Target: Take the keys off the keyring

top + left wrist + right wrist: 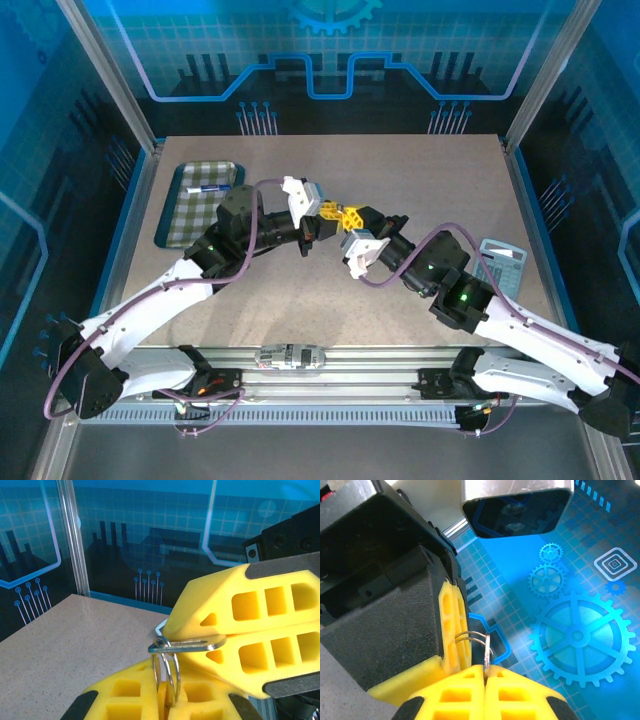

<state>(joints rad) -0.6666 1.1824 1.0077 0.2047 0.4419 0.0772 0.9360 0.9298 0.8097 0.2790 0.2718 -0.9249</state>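
My two grippers meet above the middle of the table, the left gripper [325, 213] tip to tip with the right gripper [351, 218]. The keyring [172, 672], a thin silver wire ring, stands upright in the left wrist view, and the left gripper [167, 682] is shut on its lower part. A flat metal key [197, 644] lies level, threaded on the ring's top by its head. The right gripper [175, 634] is shut on the key's blade. In the right wrist view the key [487, 652] stands edge-on in the shut right gripper [485, 669], with the keyring [470, 636] running to the left gripper's yellow fingers [452, 625].
A green checked tray [175, 215] holding a white pen-like item [210, 187] sits at the table's back left. A grey calculator [497, 262] lies near the right edge. Metal frame posts and blue printed walls enclose the table.
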